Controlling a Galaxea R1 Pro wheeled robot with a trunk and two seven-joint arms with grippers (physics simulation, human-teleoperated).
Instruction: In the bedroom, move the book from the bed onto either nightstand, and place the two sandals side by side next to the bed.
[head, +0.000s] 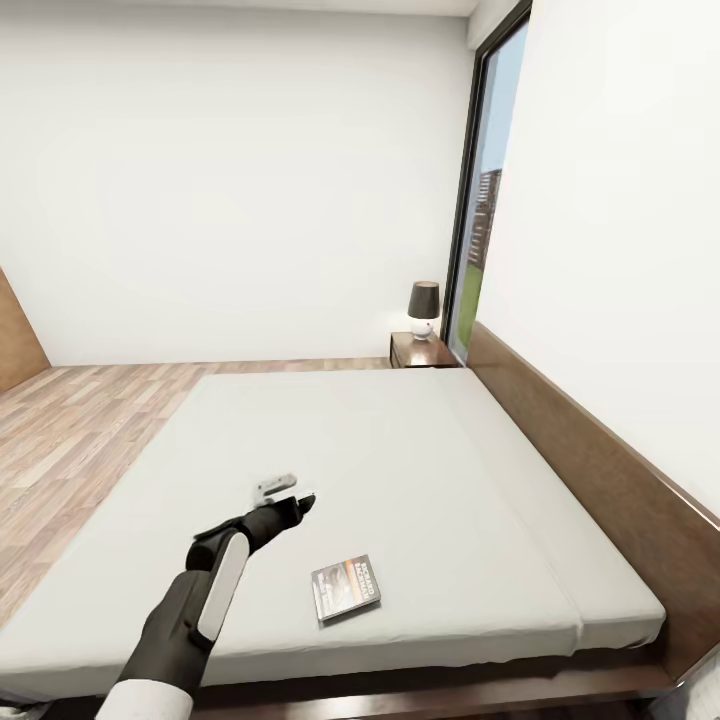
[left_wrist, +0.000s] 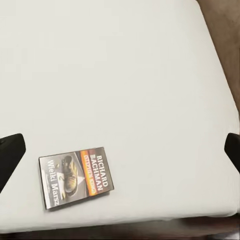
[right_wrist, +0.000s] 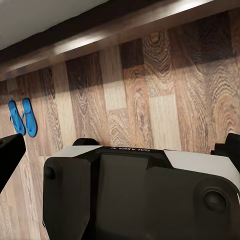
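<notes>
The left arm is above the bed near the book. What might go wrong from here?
The book is thin and lies flat on the soft mattress, so the fingers may slide over it or push it instead of lifting it. It also lies near the bed's edge, so a push might knock it off.

- thin black paperback book (head: 346, 587) with white "RICHARD BACHMAN" lettering, an orange band and a picture of boots, lying flat and face up near the side edge of the mattress, turned a bit askew
- big low bed (head: 600, 470) with dark brown wooden frame and plain pale grey mattress
- small dark-brown wooden nightstand (head: 420, 352) in the far corner beside the bed's headboard end
- two flat bright-blue flip-flop sandals (right_wrist: 23, 117), side by side on the wood-plank floor, close to the bed frame
</notes>
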